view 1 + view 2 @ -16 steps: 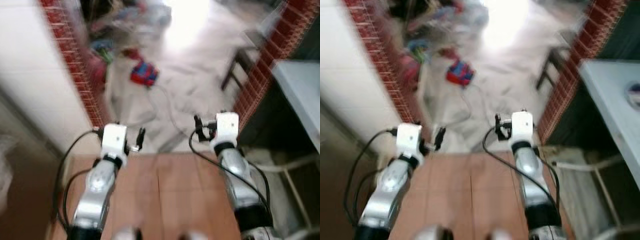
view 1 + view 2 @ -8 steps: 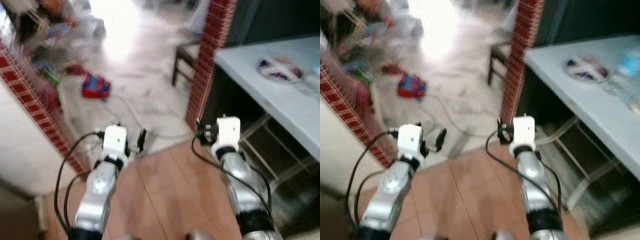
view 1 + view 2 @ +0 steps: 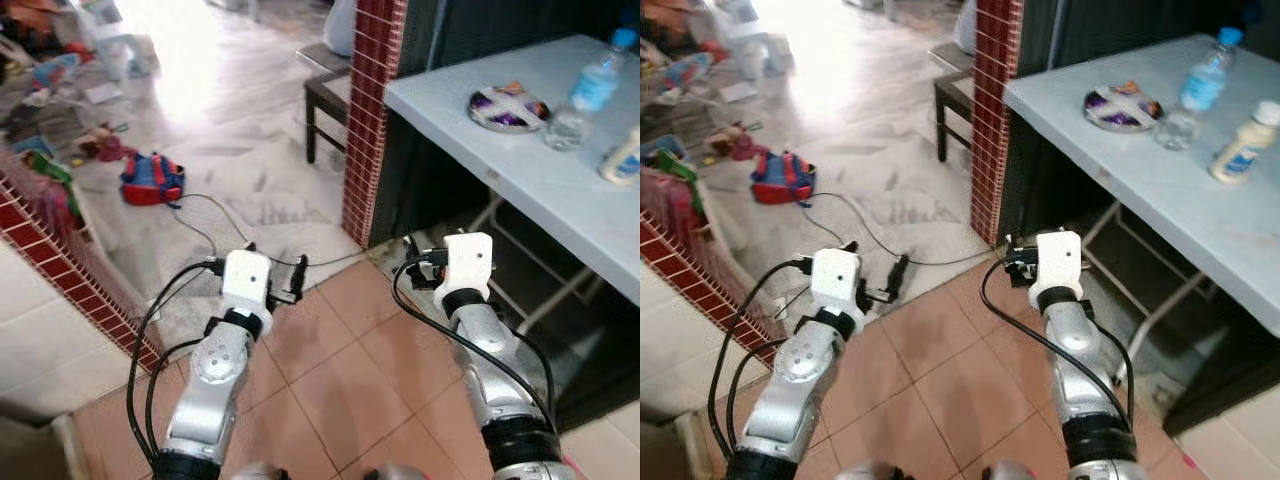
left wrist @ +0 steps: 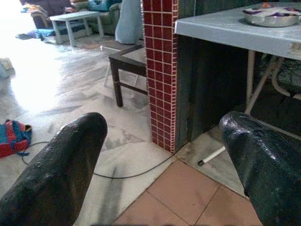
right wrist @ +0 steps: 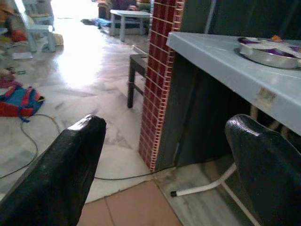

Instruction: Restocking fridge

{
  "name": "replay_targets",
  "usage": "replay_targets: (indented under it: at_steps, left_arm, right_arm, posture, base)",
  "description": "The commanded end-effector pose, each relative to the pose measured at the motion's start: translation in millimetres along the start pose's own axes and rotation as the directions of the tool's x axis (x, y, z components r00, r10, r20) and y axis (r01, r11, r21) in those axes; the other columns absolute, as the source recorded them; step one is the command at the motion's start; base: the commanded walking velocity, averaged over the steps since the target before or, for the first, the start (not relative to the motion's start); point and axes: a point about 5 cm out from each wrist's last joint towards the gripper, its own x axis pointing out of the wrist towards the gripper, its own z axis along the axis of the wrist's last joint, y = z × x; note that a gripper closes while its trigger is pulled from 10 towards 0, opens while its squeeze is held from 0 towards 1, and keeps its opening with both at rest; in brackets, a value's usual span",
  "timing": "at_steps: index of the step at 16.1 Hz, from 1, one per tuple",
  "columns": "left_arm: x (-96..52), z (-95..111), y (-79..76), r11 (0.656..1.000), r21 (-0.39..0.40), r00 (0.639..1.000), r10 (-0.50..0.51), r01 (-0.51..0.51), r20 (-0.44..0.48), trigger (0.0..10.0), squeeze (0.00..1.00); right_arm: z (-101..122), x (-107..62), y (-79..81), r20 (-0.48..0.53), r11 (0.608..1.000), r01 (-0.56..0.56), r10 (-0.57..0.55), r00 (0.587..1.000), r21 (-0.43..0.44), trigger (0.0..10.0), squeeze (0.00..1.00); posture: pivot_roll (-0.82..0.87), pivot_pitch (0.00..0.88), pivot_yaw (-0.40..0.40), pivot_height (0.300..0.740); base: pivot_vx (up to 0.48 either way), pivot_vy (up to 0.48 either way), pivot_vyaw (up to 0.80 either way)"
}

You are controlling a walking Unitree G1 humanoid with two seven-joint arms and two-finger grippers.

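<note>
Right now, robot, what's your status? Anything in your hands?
Left gripper and right gripper open, empty, raised over the tile floor. Clear water bottle with blue cap and cream bottle on the pale blue table ahead right. Red brick pillar beside it.

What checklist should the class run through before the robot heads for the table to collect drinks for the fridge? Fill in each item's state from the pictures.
1. Left claw open and holding nothing: ok.
2. Right claw open and holding nothing: ok.
3. Items to restock in sight: ok. A water bottle, a cream-coloured bottle and a plate sit on the grey table.
4. Bottles upright and apart from each other: ok.
5. Floor path safe: not ok. A cable trails across the floor near the red brick pillar.
6. Fridge located: cannot tell.
</note>
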Motion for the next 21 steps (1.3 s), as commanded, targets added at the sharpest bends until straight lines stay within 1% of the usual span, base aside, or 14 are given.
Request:
replay_targets:
  at_steps: [1,3,10,11,21]
  left_arm:
    - [-0.3,2.6,2.8,1.000,0.007,1.000,-0.003,0.003,0.014,10.0,0.00]
    - [-1.3,3.5,2.1,1.000,-0.007,1.000,-0.022,0.022,0.021,10.0,0.00]
    - [-0.4,3.4,1.7,1.000,-0.007,0.999,-0.029,0.029,0.021,10.0,0.00]
    - [-0.2,3.0,1.6,1.000,-0.003,1.000,-0.024,0.024,0.018,10.0,0.00]
    - [1.0,3.3,2.0,1.000,-0.006,1.000,-0.014,0.014,0.026,10.0,0.00]
  right_arm:
    - [6.8,1.3,1.4,0.028,1.000,-0.002,0.001,1.000,0.012,10.0,0.00]
    - [6.0,0.5,2.3,0.022,1.000,0.001,-0.001,1.000,0.014,10.0,0.00]
    - [6.5,1.5,2.3,0.023,1.000,-0.001,0.001,1.000,0.014,10.0,0.00]
    - [6.6,1.6,2.1,0.024,1.000,-0.002,0.001,1.000,0.012,10.0,0.00]
    - [6.9,0.7,0.9,0.025,1.000,0.000,0.000,1.000,0.001,10.0,0.00]
  posture:
    - [0.01,0.000,0.042,0.740]
    - [0.01,0.000,0.044,0.740]
    - [0.01,0.000,0.042,0.740]
    - [0.01,0.000,0.041,0.740]
    - [0.01,0.000,0.038,0.740]
  base:
    - [0.259,0.000,-0.80]
    - [0.264,0.000,-0.80]
    - [0.266,0.000,-0.80]
    - [0.000,0.000,-0.57]
    - [0.000,0.000,0.00]
